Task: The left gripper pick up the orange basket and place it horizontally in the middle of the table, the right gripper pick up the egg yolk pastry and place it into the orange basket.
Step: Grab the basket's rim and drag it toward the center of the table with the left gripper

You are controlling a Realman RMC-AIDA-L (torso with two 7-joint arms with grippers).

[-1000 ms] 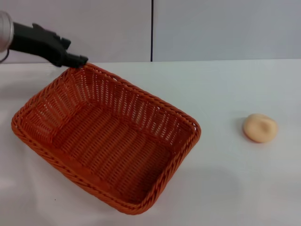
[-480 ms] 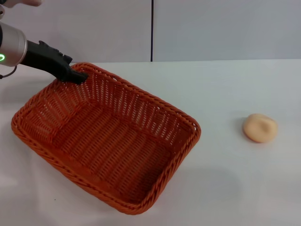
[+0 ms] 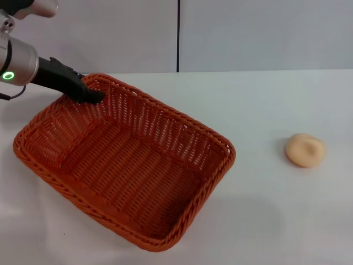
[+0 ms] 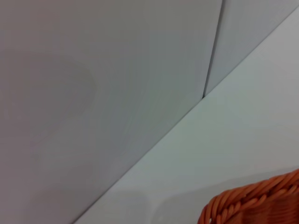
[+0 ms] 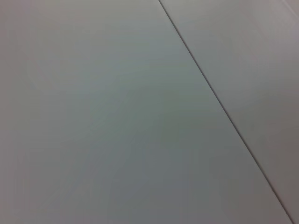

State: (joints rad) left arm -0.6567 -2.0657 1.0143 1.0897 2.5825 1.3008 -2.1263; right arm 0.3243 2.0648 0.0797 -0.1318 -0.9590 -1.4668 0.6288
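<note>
Reaching in from the far left, the left gripper [image 3: 94,95] sits at the orange basket [image 3: 124,160]'s far corner rim; whether its claw grips I cannot tell. Seat it firmly before swinging the skewed basket straight. The egg yolk pastry [image 3: 305,149] waits well right.

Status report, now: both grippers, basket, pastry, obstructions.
Left gripper at the orange basket far corner rim, tip dipping inside. Right gripper not in view. Basket skewed, empty. Egg yolk pastry alone on the table to its right, nothing between.
</note>
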